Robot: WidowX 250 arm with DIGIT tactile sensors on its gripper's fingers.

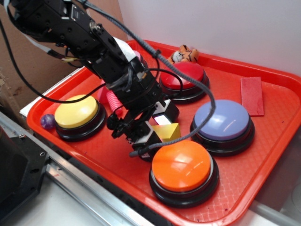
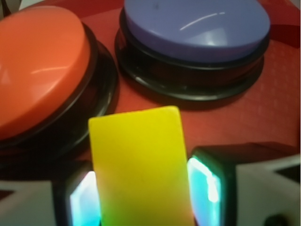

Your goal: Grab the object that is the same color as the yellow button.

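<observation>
We have the black gripper (image 1: 157, 126) mid-frame, fingers (image 2: 207, 186) straddling the small matte yellow wedge block (image 2: 141, 165); both pads look to touch its sides, so we read it as clamped, though lift isn't confirmed. Wedge sits at centre of the red plastic tray (image 1: 263, 155), between the orange domed button (image 1: 182, 165) and purple domed button (image 1: 222, 119). Matching yellow domed button (image 1: 76, 111) is at left.

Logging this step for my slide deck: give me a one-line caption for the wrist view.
Yellow block sits between the gripper pads, with the orange button and purple button just beyond.
</observation>
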